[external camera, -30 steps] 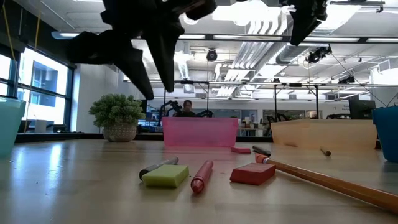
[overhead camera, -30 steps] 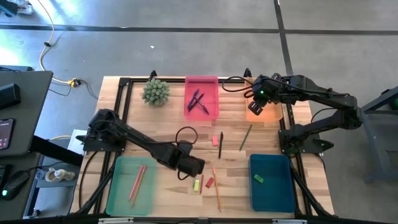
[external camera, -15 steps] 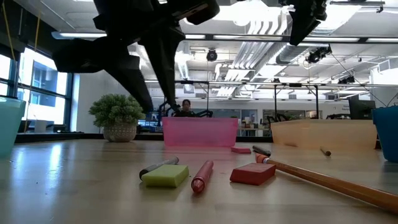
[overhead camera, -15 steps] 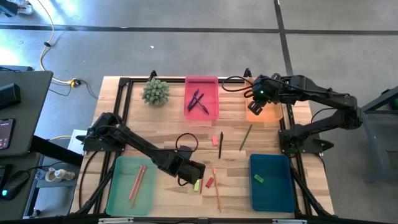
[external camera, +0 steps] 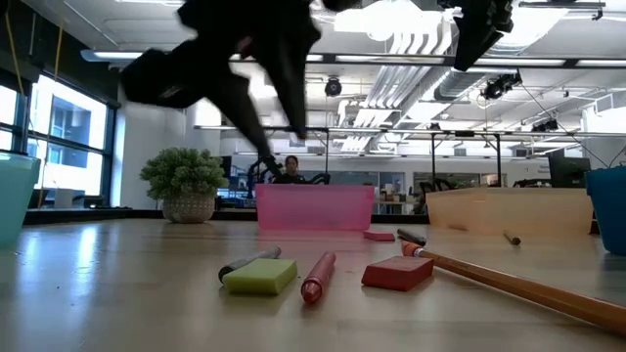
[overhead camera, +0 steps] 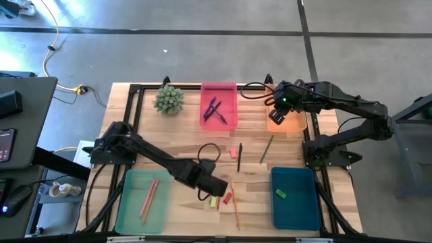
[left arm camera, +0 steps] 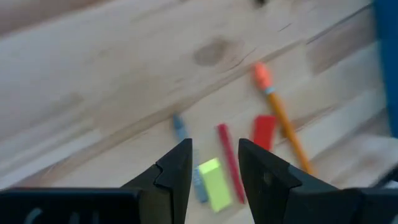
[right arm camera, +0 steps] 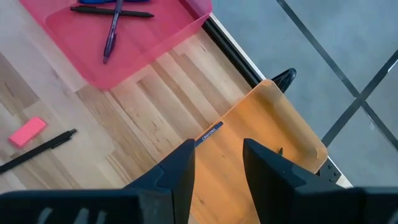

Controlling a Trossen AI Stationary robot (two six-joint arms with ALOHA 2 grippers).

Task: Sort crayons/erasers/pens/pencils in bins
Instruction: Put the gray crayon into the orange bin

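While the left gripper (overhead camera: 217, 191) hangs low over the near middle of the pale slatted wooden table (overhead camera: 175, 131), its two dark fingers (left arm camera: 176, 171) stand a little apart with nothing between them, right above a cluster of loose items. There lies the stubby yellow-green eraser (left arm camera: 215, 182), touching a short grey-blue crayon (left arm camera: 188, 165) on one side, with a thin red stick (left arm camera: 231, 162) just beside it on the other. The flat red eraser (left arm camera: 263, 131) sits next, against the long orange pencil (left arm camera: 281, 115).

Across the table, the right gripper (overhead camera: 278, 108) hovers over the shallow orange plastic bin (right arm camera: 267, 143), fingers (right arm camera: 177, 171) likewise parted and empty. Beside it sits the pink plastic bin (overhead camera: 219, 106), holding purple and blue pens (overhead camera: 214, 110). The pale green bin (overhead camera: 142, 200) at the near left holds two pink-orange pencils (overhead camera: 148, 198); the dark blue bin (overhead camera: 294, 198) at the near right holds a small green eraser (overhead camera: 280, 194). A pink eraser (overhead camera: 233, 152), a dark pen (overhead camera: 239, 156) and a green pencil (overhead camera: 266, 149) rest mid-table.

A small spiky green potted plant (overhead camera: 169, 99) stands at the far edge. Beyond the table lies grey concrete floor (overhead camera: 202, 40) with a yellow cable; from table height an open workshop shows, ceiling pipes, bright lights, windows at the left, and a person (external camera: 290, 168) seated far back.
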